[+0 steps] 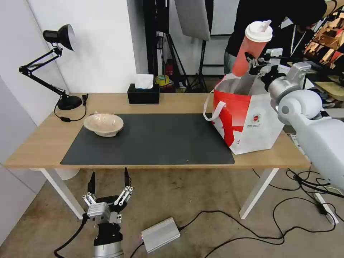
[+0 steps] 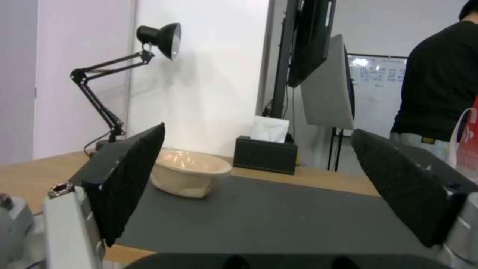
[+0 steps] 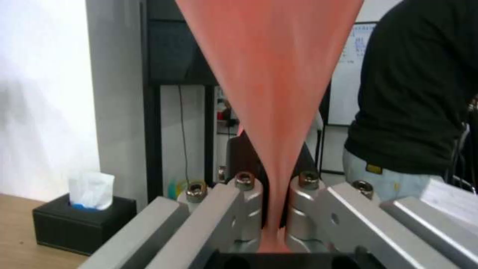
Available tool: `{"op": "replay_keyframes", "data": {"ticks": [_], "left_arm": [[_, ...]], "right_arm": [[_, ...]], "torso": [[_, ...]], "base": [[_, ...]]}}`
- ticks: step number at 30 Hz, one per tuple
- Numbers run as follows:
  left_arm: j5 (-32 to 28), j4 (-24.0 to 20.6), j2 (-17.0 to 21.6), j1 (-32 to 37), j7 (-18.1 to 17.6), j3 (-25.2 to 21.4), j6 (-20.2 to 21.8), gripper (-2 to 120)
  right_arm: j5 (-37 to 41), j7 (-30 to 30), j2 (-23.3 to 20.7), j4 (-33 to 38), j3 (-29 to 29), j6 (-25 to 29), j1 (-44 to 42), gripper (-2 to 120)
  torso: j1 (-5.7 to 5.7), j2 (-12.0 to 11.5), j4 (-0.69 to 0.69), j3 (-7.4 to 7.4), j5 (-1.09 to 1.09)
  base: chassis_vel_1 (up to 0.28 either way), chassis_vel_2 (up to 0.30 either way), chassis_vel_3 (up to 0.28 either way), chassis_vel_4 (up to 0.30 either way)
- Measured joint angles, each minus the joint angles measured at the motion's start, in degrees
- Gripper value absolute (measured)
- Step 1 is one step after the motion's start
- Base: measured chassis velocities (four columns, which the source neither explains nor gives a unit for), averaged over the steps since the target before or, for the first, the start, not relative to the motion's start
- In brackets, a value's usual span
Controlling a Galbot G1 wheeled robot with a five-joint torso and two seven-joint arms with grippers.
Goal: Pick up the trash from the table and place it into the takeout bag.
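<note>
A: Where is the cup?

B: The cup (image 1: 251,50) is in the air above the bag (image 1: 251,122), tilted, its white lid (image 1: 259,31) uppermost and its base down toward the bag's open mouth. The right gripper (image 1: 255,62) is clamped on its lower part. In the right wrist view the red cup (image 3: 271,93) narrows down between the metal fingers (image 3: 239,201), pinched tight.

A: And the bag itself?

B: It stands upright on the table (image 1: 43,143), at the right end, its base partly on the grey mat (image 1: 150,143). A white loop handle (image 1: 211,107) hangs down on the side facing the mat's centre.

A: Other trash, relative to the bag?

B: A beige bowl (image 1: 104,124) sits well apart from it, at the mat's far left corner. It also shows in the left wrist view (image 2: 186,172).

A: The left gripper?

B: The left gripper (image 1: 108,184) is held in front of the table's front edge, above table height, far from the bag, its fingers (image 2: 124,179) spread apart and holding nothing.

A: Anything else up there?

B: A black tissue box (image 1: 143,94) at the back edge, left of the bag, and a black desk lamp (image 1: 53,64) at the far left end.
</note>
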Motion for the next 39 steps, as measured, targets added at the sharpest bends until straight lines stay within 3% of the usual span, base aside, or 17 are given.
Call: {"op": "replay_keyframes", "data": {"ticks": [30, 39], "left_arm": [[0.29, 0.17, -0.01, 0.53, 0.01, 0.34, 0.05, 100], [0.25, 0.60, -0.01, 0.24, 0.01, 0.18, 0.04, 100]], "right_arm": [[-3.75, 1.96, 1.73, -1.24, 1.31, -0.46, -6.18, 3], [-3.73, 2.81, 2.31, -0.14, 1.52, -2.33, -6.54, 32]], "torso": [[0.00, 0.00, 0.00, 0.00, -0.01], [0.00, 0.00, 0.00, 0.00, -0.01]], "base": [[0.000, 0.000, 0.000, 0.000], [0.000, 0.000, 0.000, 0.000]]}}
